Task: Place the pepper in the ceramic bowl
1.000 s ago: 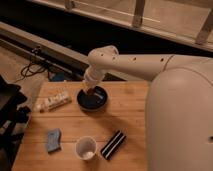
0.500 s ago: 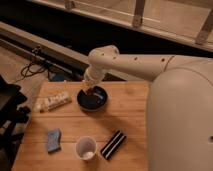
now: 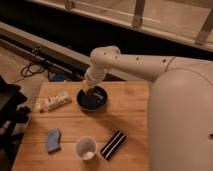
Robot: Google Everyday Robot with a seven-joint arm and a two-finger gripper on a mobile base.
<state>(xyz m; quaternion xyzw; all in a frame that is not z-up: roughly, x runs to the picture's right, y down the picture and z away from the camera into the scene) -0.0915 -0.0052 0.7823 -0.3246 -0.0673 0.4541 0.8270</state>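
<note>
Seemingly, gripper [image 3: 89, 91] dips into ceramic bowl [image 3: 98, 102], pepper hidden.

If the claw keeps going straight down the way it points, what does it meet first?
Most likely the inside of the round dark glossy ceramic bowl; the claw hangs right over it, though depth is unclear.

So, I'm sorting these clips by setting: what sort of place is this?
Probably a lab or test space, not a home kitchen. A bare wooden table stands beside a dark wall with cables on the floor; the robot's hand is over the ceramic bowl.
</note>
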